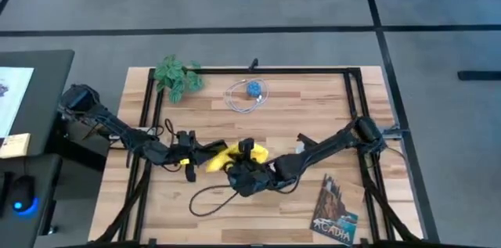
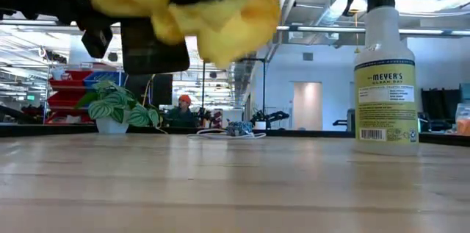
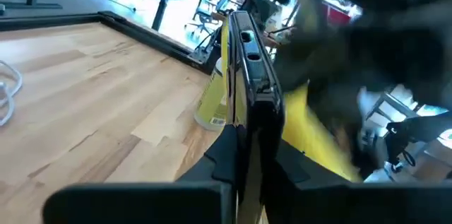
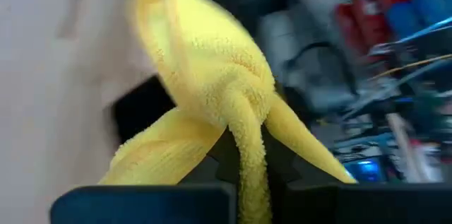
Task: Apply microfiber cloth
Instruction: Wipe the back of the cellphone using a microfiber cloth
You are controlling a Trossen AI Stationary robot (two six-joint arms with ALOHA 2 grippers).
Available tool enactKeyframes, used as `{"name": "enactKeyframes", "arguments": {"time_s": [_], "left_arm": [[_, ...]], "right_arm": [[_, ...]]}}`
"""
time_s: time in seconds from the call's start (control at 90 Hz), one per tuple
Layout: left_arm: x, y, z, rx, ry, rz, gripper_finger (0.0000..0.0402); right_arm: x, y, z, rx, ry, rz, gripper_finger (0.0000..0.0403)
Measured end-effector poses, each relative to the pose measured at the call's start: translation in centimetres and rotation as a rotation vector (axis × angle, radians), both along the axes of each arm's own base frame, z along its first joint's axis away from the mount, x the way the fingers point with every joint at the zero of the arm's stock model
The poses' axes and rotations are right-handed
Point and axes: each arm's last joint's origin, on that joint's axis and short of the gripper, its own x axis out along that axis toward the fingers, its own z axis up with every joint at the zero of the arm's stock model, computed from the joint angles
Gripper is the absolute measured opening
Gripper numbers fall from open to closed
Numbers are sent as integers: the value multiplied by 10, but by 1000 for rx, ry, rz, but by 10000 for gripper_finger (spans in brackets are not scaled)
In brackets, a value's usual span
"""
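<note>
The microfiber cloth [image 4: 212, 75] is plain bright yellow, bunched against the black smartphone [image 3: 251, 90]. Both arms are dark, almost black. The table [image 1: 297, 123] is pale wood with light grain and a black frame. Beyond the cloth sit a green-and-white leafed plant [image 1: 177, 77] and a blue ball [image 1: 254, 88] ringed by white cable. Nearer than the cloth lies a dark illustrated booklet [image 1: 334, 210]. The spray bottle [image 2: 384, 86] carries a yellow-green label.

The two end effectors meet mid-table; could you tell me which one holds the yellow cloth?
The right end effector grips the bunched yellow cloth; the left end effector instead clamps the black phone upright on its edge.
</note>
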Motion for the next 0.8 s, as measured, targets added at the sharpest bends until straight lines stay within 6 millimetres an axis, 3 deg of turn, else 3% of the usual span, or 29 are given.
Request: {"name": "enactKeyframes", "arguments": {"time_s": [0.189,0.311,0.467,0.633,0.8], "left_arm": [[0,-1,-2,6,17,-38,13],[0,-3,-1,17,13,-70,13],[-1,-2,-3,33,22,-57,13],[0,0,-5,34,41,-10,13],[-1,1,-10,43,88,26,13]], "right_arm": [[8,-12,22,-48,-105,2,4],[11,-18,19,-17,-107,18,4],[16,-10,12,50,-128,106,4],[12,-8,10,-96,-98,-45,4],[-4,-2,31,-100,-118,-89,4]]}}
